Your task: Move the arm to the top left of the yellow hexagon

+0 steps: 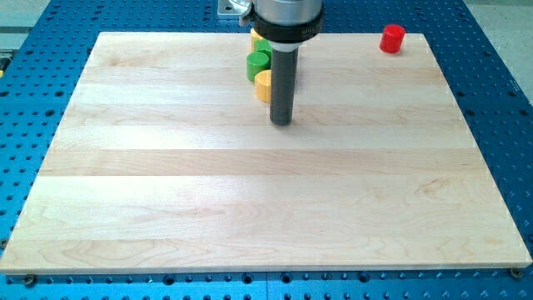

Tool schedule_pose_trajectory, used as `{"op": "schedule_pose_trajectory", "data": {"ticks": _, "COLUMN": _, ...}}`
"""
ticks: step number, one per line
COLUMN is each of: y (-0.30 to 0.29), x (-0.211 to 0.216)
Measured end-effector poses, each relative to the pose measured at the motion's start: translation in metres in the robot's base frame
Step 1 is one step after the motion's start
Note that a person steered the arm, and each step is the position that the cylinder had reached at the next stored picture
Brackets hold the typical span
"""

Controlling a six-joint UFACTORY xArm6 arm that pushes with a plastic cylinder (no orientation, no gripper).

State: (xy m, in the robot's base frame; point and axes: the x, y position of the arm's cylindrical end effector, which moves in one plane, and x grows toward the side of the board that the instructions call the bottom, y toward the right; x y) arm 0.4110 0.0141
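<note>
A yellow block, partly hidden behind the rod, sits near the view's top centre on the wooden board; its shape is hard to make out. A green block lies just above it, touching or nearly so. Another yellow block peeks out above the green one, mostly hidden by the arm. My tip rests on the board just below and to the right of the lower yellow block, close to it.
A red cylinder stands at the board's top right corner. The board lies on a blue perforated table. The arm's body covers the board's top edge at centre.
</note>
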Motion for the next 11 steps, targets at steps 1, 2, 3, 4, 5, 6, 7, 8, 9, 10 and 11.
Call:
{"op": "schedule_pose_trajectory", "data": {"ticks": 1, "y": -0.056, "x": 0.009}}
{"op": "schedule_pose_trajectory", "data": {"ticks": 2, "y": -0.118, "x": -0.008}}
{"op": "schedule_pose_trajectory", "data": {"ticks": 3, "y": -0.138, "x": -0.094}}
{"op": "schedule_pose_trajectory", "data": {"ticks": 4, "y": -0.138, "x": -0.167}}
{"op": "schedule_pose_trajectory", "data": {"ticks": 5, "y": -0.136, "x": -0.197}}
{"op": "schedule_pose_trajectory", "data": {"ticks": 6, "y": -0.128, "x": -0.204}}
{"op": "schedule_pose_trajectory", "data": {"ticks": 7, "y": -0.126, "x": -0.204}}
{"op": "schedule_pose_trajectory", "data": {"ticks": 8, "y": -0.126, "x": -0.205}}
{"op": "schedule_pose_trajectory", "data": {"ticks": 9, "y": -0.118, "x": -0.218}}
{"op": "schedule_pose_trajectory", "data": {"ticks": 10, "y": -0.087, "x": -0.218}}
{"op": "schedule_pose_trajectory", "data": {"ticks": 11, "y": -0.052, "x": -0.218}}
